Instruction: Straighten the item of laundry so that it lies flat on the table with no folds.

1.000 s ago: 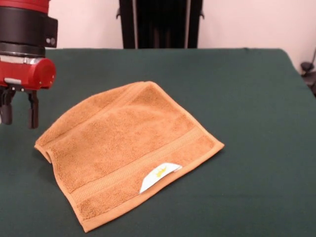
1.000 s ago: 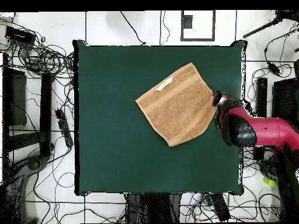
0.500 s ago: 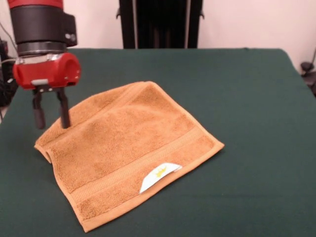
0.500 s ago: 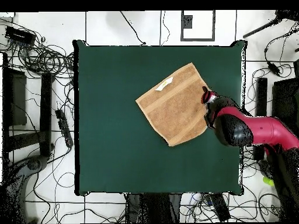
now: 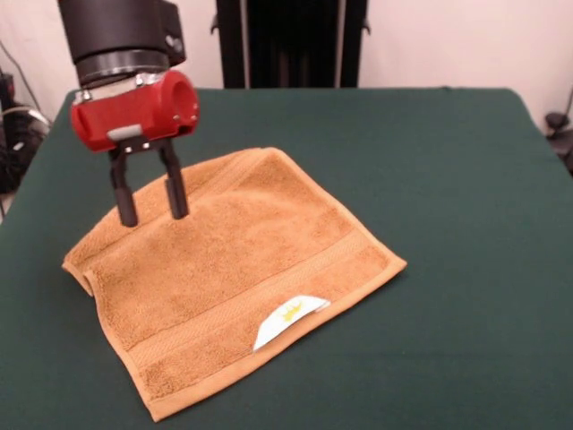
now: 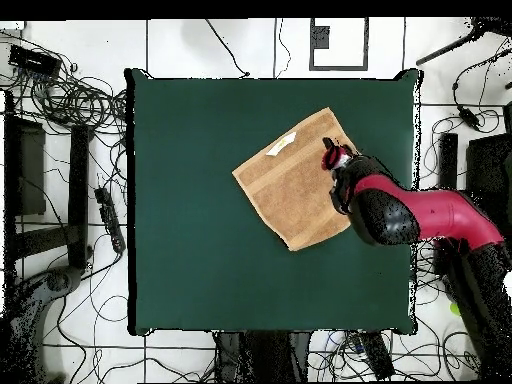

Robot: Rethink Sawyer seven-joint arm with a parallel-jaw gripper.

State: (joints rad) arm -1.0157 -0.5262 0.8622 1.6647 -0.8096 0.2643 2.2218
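Over towel (image 5: 233,278) far-left edge: gripper (image 5: 152,208) parted | table (image 5: 448,179) around

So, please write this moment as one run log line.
tool: open, above towel's folded edge | towel: folded double, label up | table: green

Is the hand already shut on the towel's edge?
No: in the front view the hand is open, its two fingers apart above the towel, pinching no cloth.

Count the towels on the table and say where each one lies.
1. The orange-tan towel lies doubled over on the green table, left of centre in the front view, white label facing up, with the open gripper above its far-left edge.
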